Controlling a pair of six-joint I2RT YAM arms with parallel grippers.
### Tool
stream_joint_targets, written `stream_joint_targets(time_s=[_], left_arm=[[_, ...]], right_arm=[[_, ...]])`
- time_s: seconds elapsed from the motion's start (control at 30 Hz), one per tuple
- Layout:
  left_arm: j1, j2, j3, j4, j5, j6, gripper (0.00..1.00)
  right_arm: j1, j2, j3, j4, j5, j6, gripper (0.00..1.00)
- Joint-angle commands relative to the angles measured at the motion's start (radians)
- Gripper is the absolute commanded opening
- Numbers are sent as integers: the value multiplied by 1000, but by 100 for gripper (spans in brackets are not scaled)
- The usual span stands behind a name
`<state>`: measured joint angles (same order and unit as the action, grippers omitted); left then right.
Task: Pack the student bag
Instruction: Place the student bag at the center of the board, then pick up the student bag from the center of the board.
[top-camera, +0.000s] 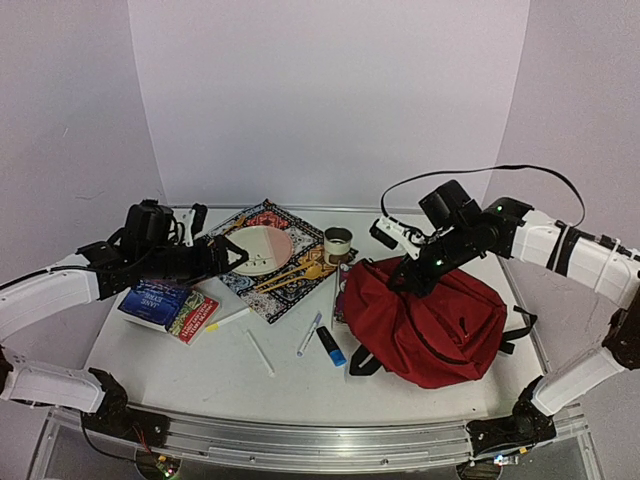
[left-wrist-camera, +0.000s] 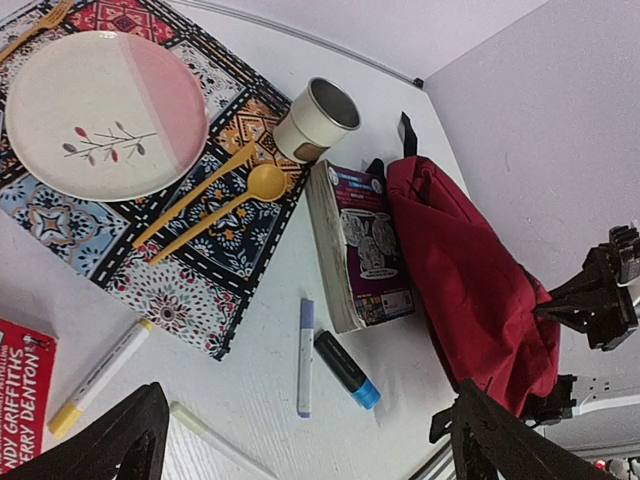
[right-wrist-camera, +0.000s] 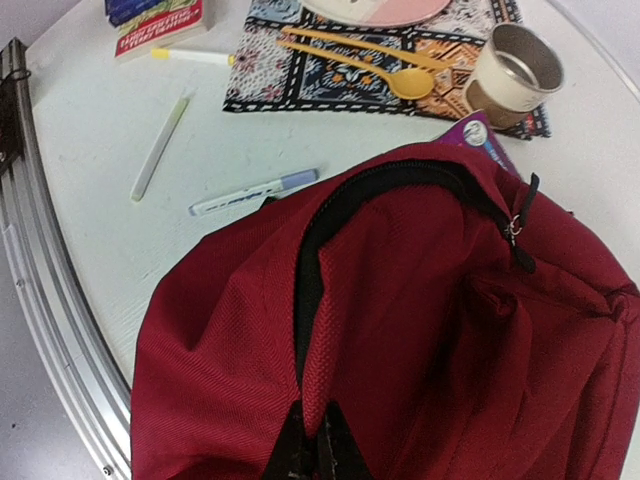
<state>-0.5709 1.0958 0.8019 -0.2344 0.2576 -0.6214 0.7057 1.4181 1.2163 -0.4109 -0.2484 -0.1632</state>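
The student bag (top-camera: 430, 320) is a dark-red backpack lying on the right of the table, its black zipper opening partly parted (right-wrist-camera: 330, 215). It also shows in the left wrist view (left-wrist-camera: 470, 270). My right gripper (top-camera: 415, 280) is over the bag's top left part, and in its wrist view (right-wrist-camera: 318, 445) it is shut on a fold of red fabric beside the zipper. My left gripper (top-camera: 235, 258) is open and empty above the table's left middle, its fingers wide apart (left-wrist-camera: 310, 445).
A purple book (left-wrist-camera: 365, 245) lies against the bag's left side. A lilac-capped pen (left-wrist-camera: 304, 355), a blue-capped marker (left-wrist-camera: 347, 370), a yellow-capped marker (left-wrist-camera: 100, 375) and a white stick (top-camera: 260, 352) lie mid-table. A patterned mat (top-camera: 285, 290) holds a plate (top-camera: 262, 248) and yellow cutlery (left-wrist-camera: 215, 205); a cup (top-camera: 338, 243) stands beside it. Two books (top-camera: 165, 305) lie left.
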Motion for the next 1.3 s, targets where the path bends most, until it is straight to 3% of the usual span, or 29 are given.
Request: stream_joint_targets(time_s=[0.0, 0.23, 0.33, 0.63, 0.8, 1.27], left_arm=[[-99, 59, 85, 37, -88, -12, 100], [-248, 182, 171, 42, -184, -20, 100], [-295, 236, 210, 48, -210, -14, 100], [-375, 425, 338, 87, -228, -5, 99], [-384, 571, 447, 93, -215, 20, 98], [-414, 839, 619, 90, -98, 72, 78]], right_arm=[[27, 29, -48, 1, -51, 17, 11], [29, -51, -128, 62, 50, 172, 68], [20, -89, -144, 67, 163, 291, 79], [-68, -195, -298, 119, 400, 574, 96], [-147, -275, -395, 138, 508, 707, 98], [-404, -311, -590, 206, 450, 826, 98]])
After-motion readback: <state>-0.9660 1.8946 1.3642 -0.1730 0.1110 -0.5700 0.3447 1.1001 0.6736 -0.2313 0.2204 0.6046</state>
